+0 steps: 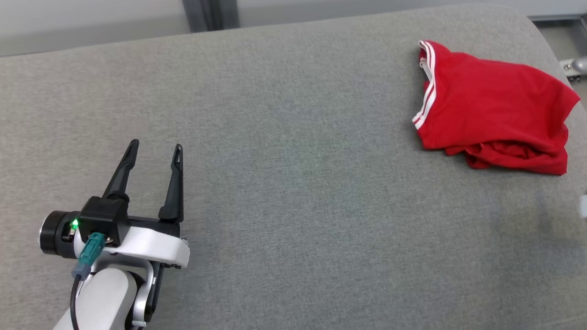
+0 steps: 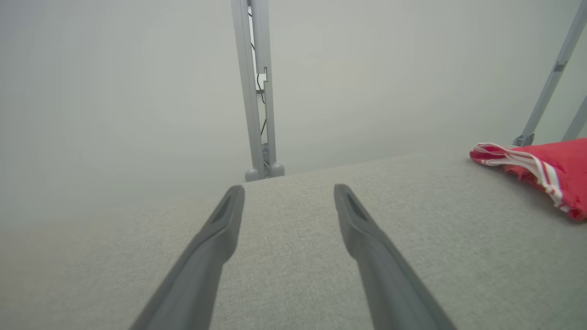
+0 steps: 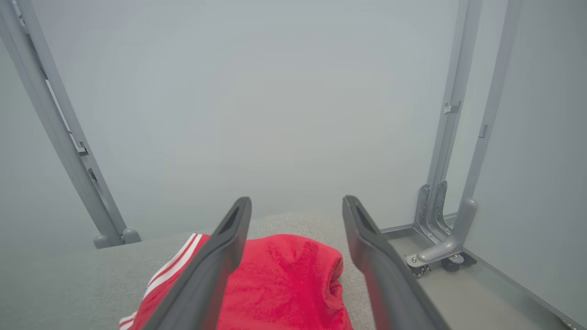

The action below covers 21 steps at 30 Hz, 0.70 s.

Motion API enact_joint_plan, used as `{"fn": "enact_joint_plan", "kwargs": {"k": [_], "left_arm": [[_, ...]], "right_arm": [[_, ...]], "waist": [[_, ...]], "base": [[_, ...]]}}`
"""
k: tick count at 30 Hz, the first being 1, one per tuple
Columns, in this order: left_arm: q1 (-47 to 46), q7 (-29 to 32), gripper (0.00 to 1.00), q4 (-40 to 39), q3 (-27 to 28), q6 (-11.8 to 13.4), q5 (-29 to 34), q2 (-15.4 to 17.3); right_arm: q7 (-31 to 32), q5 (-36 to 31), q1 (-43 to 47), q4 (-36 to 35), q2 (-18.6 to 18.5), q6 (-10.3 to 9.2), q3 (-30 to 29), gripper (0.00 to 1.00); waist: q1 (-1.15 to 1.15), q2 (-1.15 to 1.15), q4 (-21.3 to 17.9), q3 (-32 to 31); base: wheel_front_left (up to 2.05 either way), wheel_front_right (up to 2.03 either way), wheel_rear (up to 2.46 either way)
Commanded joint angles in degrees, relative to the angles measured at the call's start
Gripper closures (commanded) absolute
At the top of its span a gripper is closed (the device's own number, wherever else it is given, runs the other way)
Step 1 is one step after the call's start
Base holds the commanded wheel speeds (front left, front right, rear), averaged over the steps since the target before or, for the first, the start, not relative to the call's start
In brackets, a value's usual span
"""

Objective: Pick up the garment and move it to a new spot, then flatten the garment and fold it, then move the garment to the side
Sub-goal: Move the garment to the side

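Grey woven fabric covers the broad padded surface [image 1: 284, 192] that fills the head view, with a pale wall behind its far edge. On it lies the red knit garment with white striped trim [image 1: 493, 107], bunched into a loose heap with its striped edge turned toward the middle of the surface and its folds piled on the near side.

Well apart from the garment, off to its left and nearer the robot, the left gripper [image 1: 156, 145] hangs over bare fabric. Its two long dark fingers are spread wide, with nothing between them. In the left wrist view this gripper [image 2: 289, 189] points across the grey cloth toward a grey metal post [image 2: 257, 91] at the far edge, and the garment [image 2: 557, 167] lies off to one side, clear of both fingers.

The right gripper [image 3: 297, 200] is poised a little back from the near side of the garment [image 3: 284, 275]. Its fingers stand wide apart, and the red cloth shows beyond them without being pinched. Neither finger touches the cloth. Beyond the garment, past the surface's edge, stands a grey metal frame foot on small wheels [image 3: 440, 256].
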Motion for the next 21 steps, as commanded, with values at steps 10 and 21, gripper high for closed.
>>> {"fn": "enact_joint_plan", "kwargs": {"k": [10,21], "left_arm": [[4.1,-0.9,0.00,-2.6,2.6,2.5,-1.6,0.9],[10.8,-1.5,0.00,-4.9,4.1,3.3,-3.7,1.2]], "right_arm": [[2.6,-12.6,11.6,-24.2,12.7,0.01,2.9,0.00],[4.5,-16.4,20.2,-24.8,16.3,0.01,7.2,0.00]], "waist": [[0.00,0.00,5.4,-6.0],[0.00,0.00,9.1,-11.9]], "base": [[0.00,0.00,0.00],[0.00,0.00,0.00]]}}
